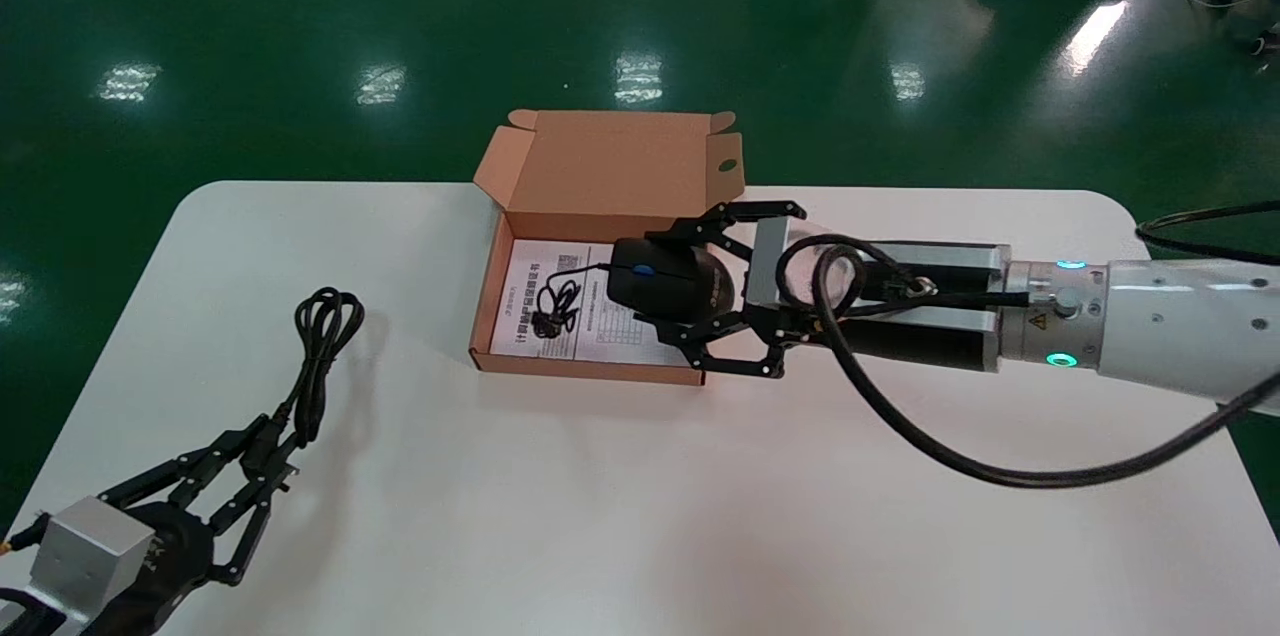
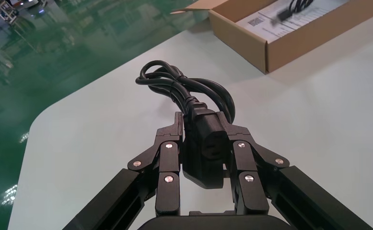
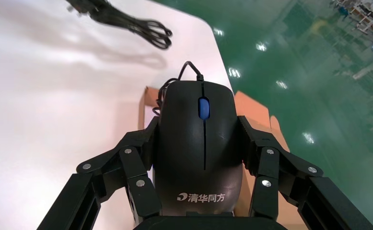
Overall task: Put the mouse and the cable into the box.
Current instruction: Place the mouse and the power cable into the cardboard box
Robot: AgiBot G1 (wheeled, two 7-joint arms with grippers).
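Mouse (image 3: 201, 143) is clasped in right gripper (image 1: 675, 294) — above box (image 1: 600, 166) | cable (image 1: 325, 336) plug is pinched by left gripper (image 2: 206, 128) — coil above table (image 1: 600, 516)

I count 1 mouse (image 1: 665, 281), 1 cable (image 1: 322, 336), 1 box (image 1: 600, 171), 1 printed sheet (image 1: 610, 338), 1 table (image 1: 600, 496), 2 tools: left tool (image 1: 268, 451), right tool (image 1: 675, 301).

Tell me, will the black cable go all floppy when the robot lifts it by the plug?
Probably not very floppy: the cable is tied in bent loops, so they would likely stick out from the plug. The plug looks like chunky hard plastic, so the left end effector, shut on it, should grip firmly without squashing it.
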